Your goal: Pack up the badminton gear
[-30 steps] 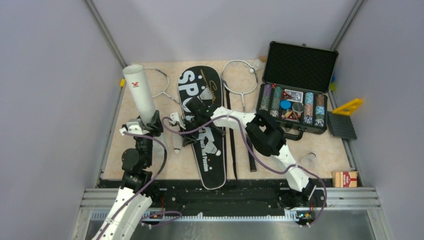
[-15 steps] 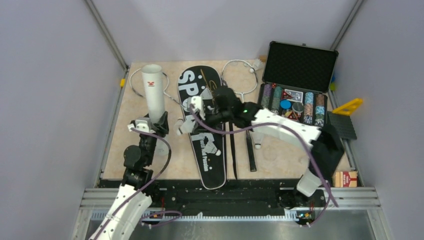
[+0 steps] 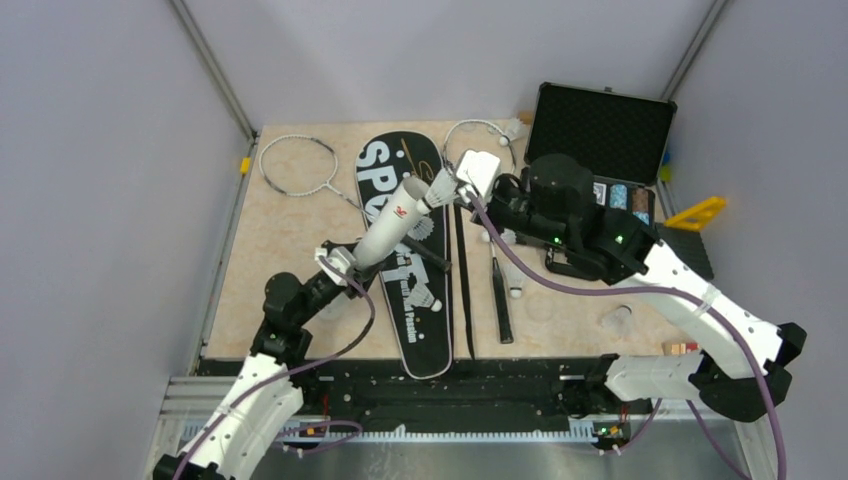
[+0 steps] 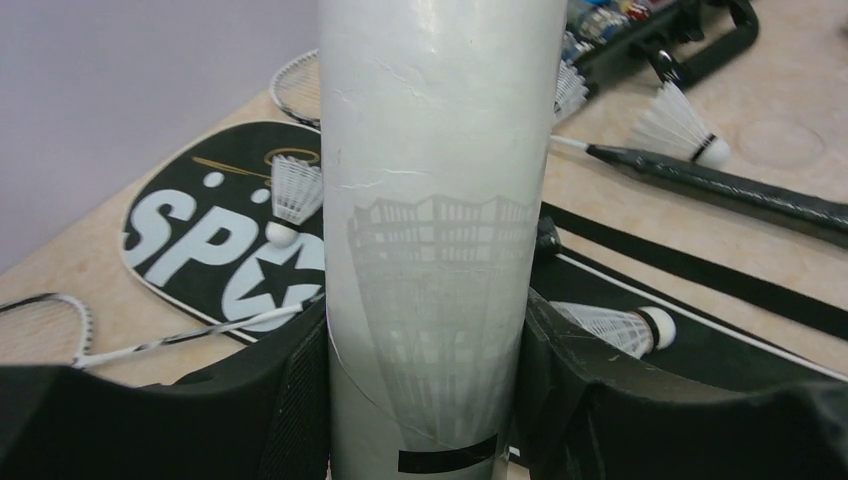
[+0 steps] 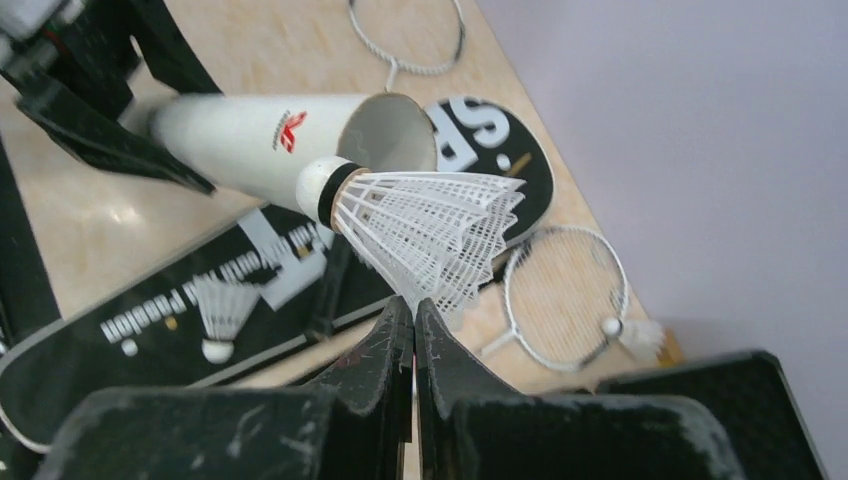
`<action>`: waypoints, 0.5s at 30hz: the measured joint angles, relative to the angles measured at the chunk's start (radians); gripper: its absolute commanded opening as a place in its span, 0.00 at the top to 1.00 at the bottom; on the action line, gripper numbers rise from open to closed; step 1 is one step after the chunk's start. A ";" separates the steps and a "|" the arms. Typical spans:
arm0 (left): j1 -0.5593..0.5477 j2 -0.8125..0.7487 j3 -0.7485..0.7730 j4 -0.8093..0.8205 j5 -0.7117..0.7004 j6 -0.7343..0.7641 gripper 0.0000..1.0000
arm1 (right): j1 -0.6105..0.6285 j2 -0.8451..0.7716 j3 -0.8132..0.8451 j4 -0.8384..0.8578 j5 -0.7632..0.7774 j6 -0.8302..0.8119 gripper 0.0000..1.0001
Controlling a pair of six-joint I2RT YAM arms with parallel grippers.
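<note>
From above, my left gripper (image 3: 350, 260) is clamped round the lower end of the white tube (image 3: 392, 218). The tube leans up and to the right over the black bag (image 3: 430, 350), with its open mouth turned toward my right gripper (image 3: 455, 190). That gripper is closed on a shuttlecock (image 3: 440, 188) held right at the tube's mouth. One racket (image 3: 298, 165) lies on the table (image 3: 270, 260) left of the bag. The other racket (image 3: 500, 305) lies right of it, near the open chip case (image 3: 600, 125).

Through my left wrist camera the tube fills the middle of the view, standing straight up in it. My two black fingers (image 4: 290, 400) press against its sides, so the grip is snug on the tube's width. Behind it the bag lies flat with its big white letters showing. A shuttlecock (image 4: 615, 328) is printed on the bag just right of the tube. A loose shuttlecock (image 4: 680, 125) rests by the black handle of the other racket. A third feathered shape near the letters may be real or only printed on the bag; I cannot tell.

Through my right wrist camera my fingertips meet almost tip to tip. They pinch the lower edge of the shuttlecock's white feather skirt. Its cork points away from me and sits just at the rim of the tube's open mouth. The bag and both racket heads lie on the table beyond.
</note>
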 measured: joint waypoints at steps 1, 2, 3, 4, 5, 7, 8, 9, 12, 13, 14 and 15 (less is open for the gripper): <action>0.000 0.021 0.007 -0.019 0.034 0.017 0.65 | 0.000 -0.008 0.002 -0.041 0.031 -0.027 1.00; 0.000 0.032 0.012 -0.032 0.052 0.027 0.65 | 0.000 -0.014 0.004 -0.072 0.051 -0.046 1.00; 0.000 0.043 0.018 -0.048 0.078 0.042 0.65 | 0.000 -0.019 0.006 -0.098 0.069 -0.064 1.00; 0.000 0.050 0.024 -0.060 0.098 0.051 0.65 | 0.000 -0.023 0.009 -0.126 0.084 -0.084 1.00; 0.000 0.055 0.030 -0.070 0.118 0.063 0.65 | 0.000 -0.024 0.020 -0.167 0.093 -0.105 1.00; 0.000 0.062 0.042 -0.084 0.161 0.084 0.65 | 0.000 -0.021 0.048 -0.223 0.095 -0.140 1.00; 0.000 0.063 0.045 -0.088 0.177 0.092 0.65 | 0.000 -0.018 0.067 -0.246 0.095 -0.154 1.00; 0.000 0.063 0.047 -0.090 0.191 0.097 0.65 | 0.000 -0.011 0.093 -0.274 0.096 -0.169 1.00; 0.000 0.063 0.050 -0.093 0.212 0.110 0.65 | 0.000 0.030 0.163 -0.325 0.084 -0.209 1.00; 0.000 0.063 0.050 -0.093 0.215 0.111 0.65 | 0.000 0.045 0.177 -0.336 0.075 -0.219 1.00; 0.000 0.063 0.050 -0.093 0.218 0.114 0.65 | 0.000 0.060 0.185 -0.348 0.063 -0.233 1.00; 0.000 0.063 0.050 -0.093 0.219 0.115 0.65 | 0.000 0.075 0.189 -0.362 0.047 -0.245 1.00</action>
